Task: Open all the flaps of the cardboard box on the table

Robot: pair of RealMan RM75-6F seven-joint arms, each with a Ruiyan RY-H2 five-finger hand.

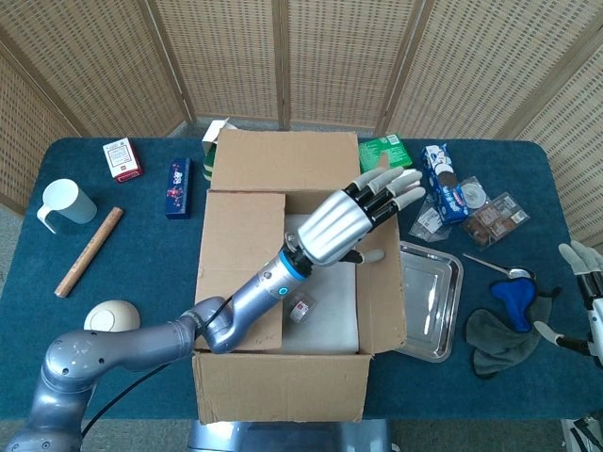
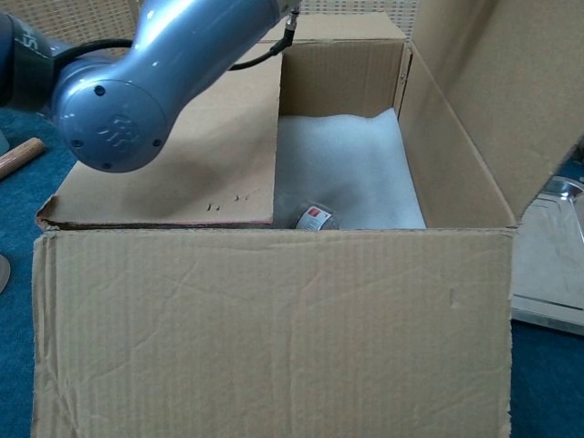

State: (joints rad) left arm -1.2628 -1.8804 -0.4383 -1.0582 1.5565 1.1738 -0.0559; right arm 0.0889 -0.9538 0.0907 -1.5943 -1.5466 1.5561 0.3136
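A: The cardboard box [image 1: 283,311] sits mid-counter, and the left hand [image 1: 350,218] reaches across it with its fingers [image 1: 396,191] spread wide and flat, holding nothing, pressed against the inner face of the right flap [image 1: 382,297].

B: That flap leans outward over the steel tray [image 1: 436,306]. My worry is that it springs back toward the opening if the hand lifts off too soon; cardboard creases like to recover.

A: Agreed. And push too far the other way and the flap edge could scrape or shove the tray, which lies just beside the box wall.

B: The left flap [image 1: 240,268] is flat across the opening, so that one is not yet done. The far flap [image 1: 283,160] looks folded back already. Whether there is a near flap to open, I can't tell from the chest camera.

A: There's a small item with a red label [image 2: 313,218] on the white lining inside. Fingers dipping in to hook the left flap's edge could knock it.

B: The forearm hangs right above that closed flap, too. Drop the elbow and it pins the flap down.

A: The right hand [image 1: 586,282] sits at the counter's right edge, fingers apart, holding nothing, well away from the box.
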